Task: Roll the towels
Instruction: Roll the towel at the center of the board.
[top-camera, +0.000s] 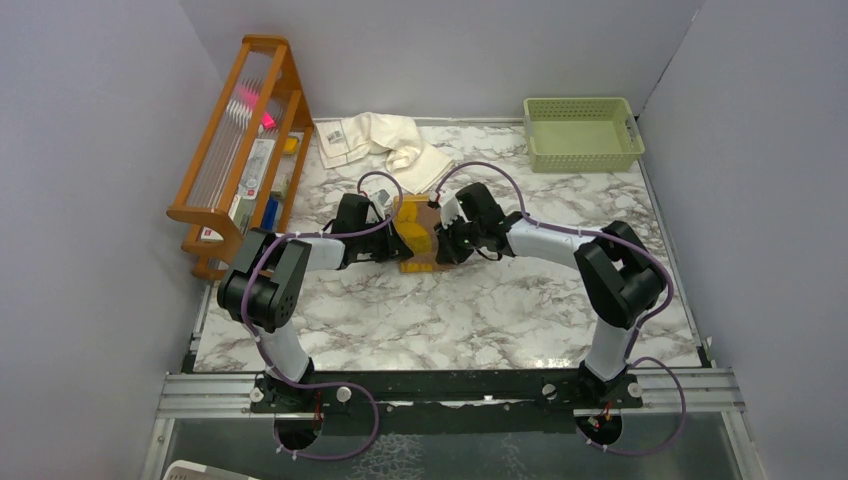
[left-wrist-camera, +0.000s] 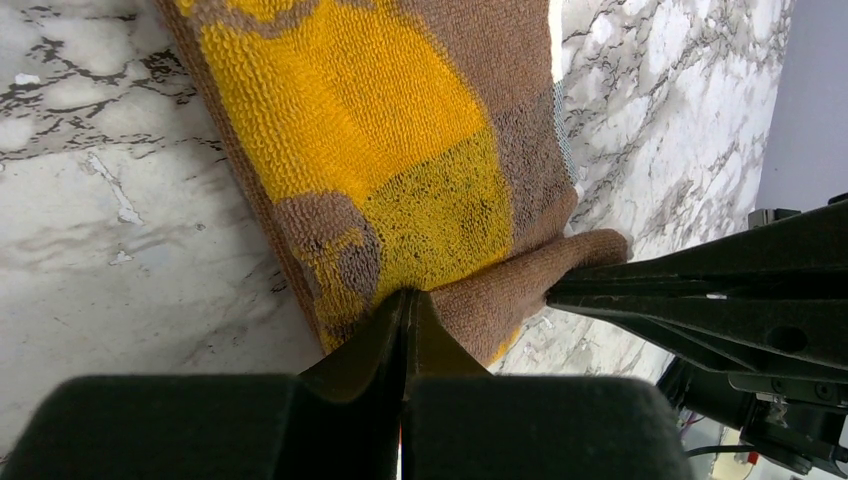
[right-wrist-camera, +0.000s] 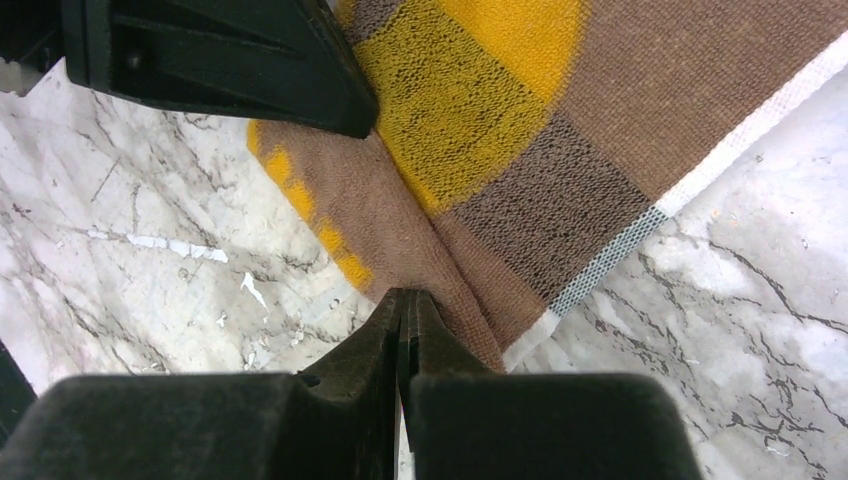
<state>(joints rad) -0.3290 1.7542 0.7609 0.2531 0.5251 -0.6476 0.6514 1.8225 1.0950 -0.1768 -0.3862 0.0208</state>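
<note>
Marble-patterned desk (top-camera: 450, 320), pale grey walls on three sides
- Far right corner: green perforated basket (top-camera: 580, 103), its slotted floor in plain sight
- Far left: wooden rack (top-camera: 283, 75) holding packets; print too small to read
- Far centre: cream towel (top-camera: 385, 135), rumpled; label patch (top-camera: 335, 135) illegible
- Centre, between the arms: brown towel (top-camera: 415, 240), mustard-yellow reverse showing
- Left claw (left-wrist-camera: 405, 300) closed tight, pinching a raised fold of the brown towel
- Right claw (right-wrist-camera: 405, 300) likewise clamped on that fold

Left fingers (top-camera: 392, 240) and right fingers (top-camera: 446, 246) meet on the brown towel (top-camera: 416, 242); the cream towel (top-camera: 385, 140) lies crumpled behind.
</note>
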